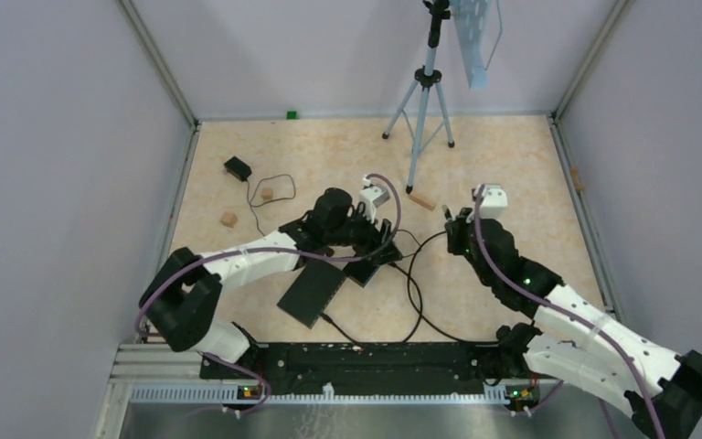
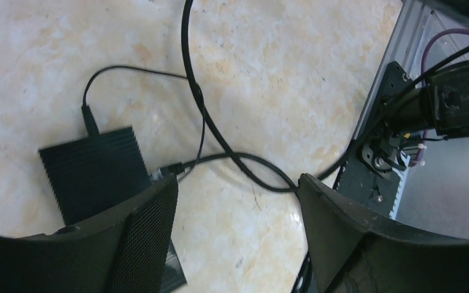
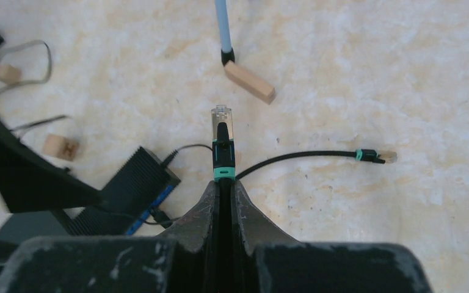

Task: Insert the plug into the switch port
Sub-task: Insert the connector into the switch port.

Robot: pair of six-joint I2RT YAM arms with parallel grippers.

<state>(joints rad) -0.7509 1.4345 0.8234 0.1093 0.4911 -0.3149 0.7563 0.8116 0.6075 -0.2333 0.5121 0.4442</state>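
Left gripper (image 2: 237, 183): I see it released, fingers spread wide, with only table (image 2: 317, 55) and a black cable (image 2: 220, 137) showing between them.
Switch (image 2: 94, 168): the ribbed black box, tucked partly under my left finger.
Right gripper (image 3: 226, 186): clenched, grasping the lead at its green boot (image 3: 224, 163).
Plug (image 3: 222, 119): clear, poking straight out ahead of the right fingertips; the switch sits just left of them.
Second plug (image 3: 375, 156): lying on the table, off to the right.

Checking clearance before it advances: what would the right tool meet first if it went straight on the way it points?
Probably the tripod foot and the wooden block beside it: the plug in the right tool points at them. Height is unclear.
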